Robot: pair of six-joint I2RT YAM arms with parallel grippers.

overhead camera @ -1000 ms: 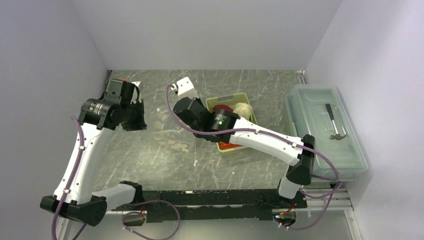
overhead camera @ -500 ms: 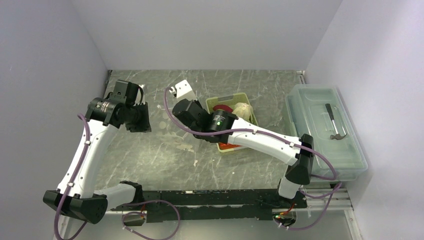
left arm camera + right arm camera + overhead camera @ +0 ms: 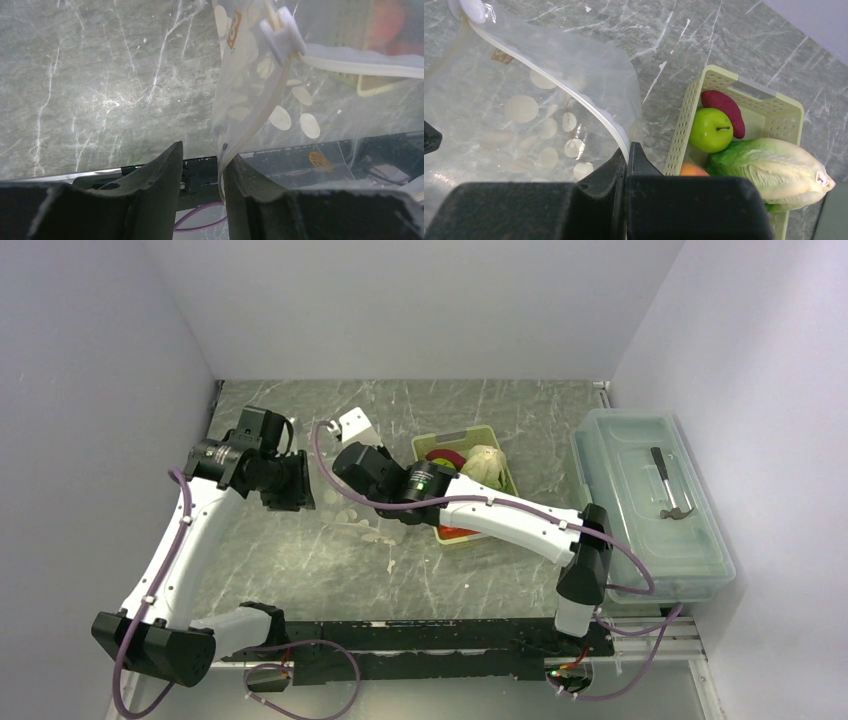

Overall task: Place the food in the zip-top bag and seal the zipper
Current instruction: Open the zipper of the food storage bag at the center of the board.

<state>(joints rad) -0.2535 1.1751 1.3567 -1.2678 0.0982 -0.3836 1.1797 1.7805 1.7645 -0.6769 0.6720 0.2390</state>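
The zip-top bag (image 3: pixel 524 105), clear with white dots, hangs from my right gripper (image 3: pixel 628 150), which is shut on its zipper (image 3: pixel 574 82) at the mouth edge. In the top view the bag (image 3: pixel 345 512) hangs between both grippers. My left gripper (image 3: pixel 202 152) is open, and the bag's edge strip (image 3: pixel 260 117) runs down against the inner side of its right finger. The bag holds no food. The yellow-green basket (image 3: pixel 684 117) holds the green round fruit (image 3: pixel 710 130), the red strip (image 3: pixel 724 106), the lettuce (image 3: pixel 774 170) and the orange-red ball (image 3: pixel 693 170). The grapes are hidden.
The basket (image 3: pixel 497 433) stands right of the bag, under my right arm. A clear lidded box (image 3: pixel 650 502) with a small hammer on its lid sits at the far right. A white slider tab (image 3: pixel 282 32) is on the zipper. Walls enclose the table on three sides.
My left gripper has moved down beside the bag's edge. My right gripper has shifted left with the bag's mouth in it.
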